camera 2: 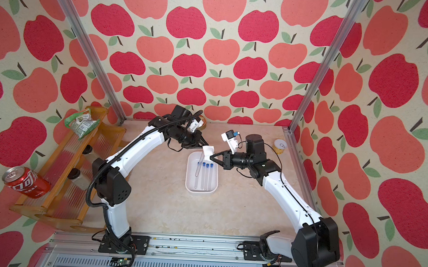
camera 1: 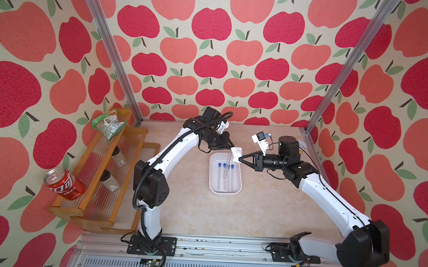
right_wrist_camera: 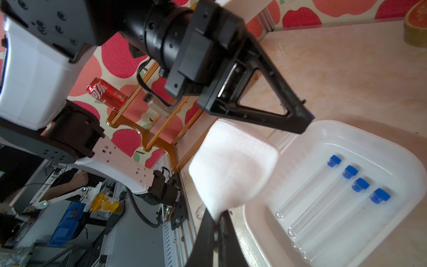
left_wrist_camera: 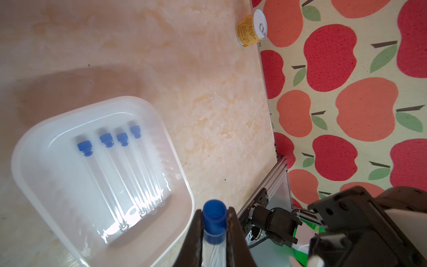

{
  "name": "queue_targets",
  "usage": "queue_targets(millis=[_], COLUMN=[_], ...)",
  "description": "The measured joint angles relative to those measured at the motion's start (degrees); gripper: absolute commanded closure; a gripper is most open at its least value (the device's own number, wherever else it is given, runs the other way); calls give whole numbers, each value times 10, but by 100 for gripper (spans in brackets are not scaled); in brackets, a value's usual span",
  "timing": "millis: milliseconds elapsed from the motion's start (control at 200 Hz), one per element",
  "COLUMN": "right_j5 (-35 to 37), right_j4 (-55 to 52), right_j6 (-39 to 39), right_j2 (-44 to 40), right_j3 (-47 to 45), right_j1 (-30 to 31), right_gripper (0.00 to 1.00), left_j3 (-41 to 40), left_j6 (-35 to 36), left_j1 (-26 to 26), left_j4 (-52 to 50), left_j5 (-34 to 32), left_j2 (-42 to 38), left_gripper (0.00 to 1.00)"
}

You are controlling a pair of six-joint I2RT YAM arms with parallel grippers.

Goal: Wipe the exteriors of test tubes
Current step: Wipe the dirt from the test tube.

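Observation:
Several clear test tubes with blue caps lie side by side in a white tray. My left gripper is shut on one more test tube by its cap. That tube hangs down over the tray. My right gripper is shut on a white cloth. The cloth is beside the tube's upper part.
A wooden rack stands at the left with a red can, two dark-lidded jars and a green packet. A yellow tin sits at the back right by the wall. Another tin is behind the left arm.

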Motion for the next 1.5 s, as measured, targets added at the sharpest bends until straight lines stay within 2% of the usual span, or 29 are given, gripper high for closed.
queue_targets(millis=[200,420,635,840,1051,1251,1501], right_j5=[26,164,286,363,384,383,367], right_j4=[-70,-144,-120,-95,-89,-68,-57], right_j6=[-25,-33,18,51,55,57,66], right_j2=[-32,-10,17,50,96,101,100], right_j3=[-11,-11,-17,-13,32,51,45], right_j1=[66,145,181,186,164,137,149], right_gripper=[100,100,100,100,100,100,100], left_j3=[51,101,103,103,103,103,103], left_j6=[14,21,21,21,21,21,21], left_j1=[-19,-45,-54,-54,-54,-54,-54], left_j4=[-49,-87,-99,-100,-99,-99,-99], left_j5=[-99,-193,-227,-238,-237,-237,-237], left_j2=[28,55,56,56,56,56,56], left_gripper=[86,85,85,85,86,86,86])
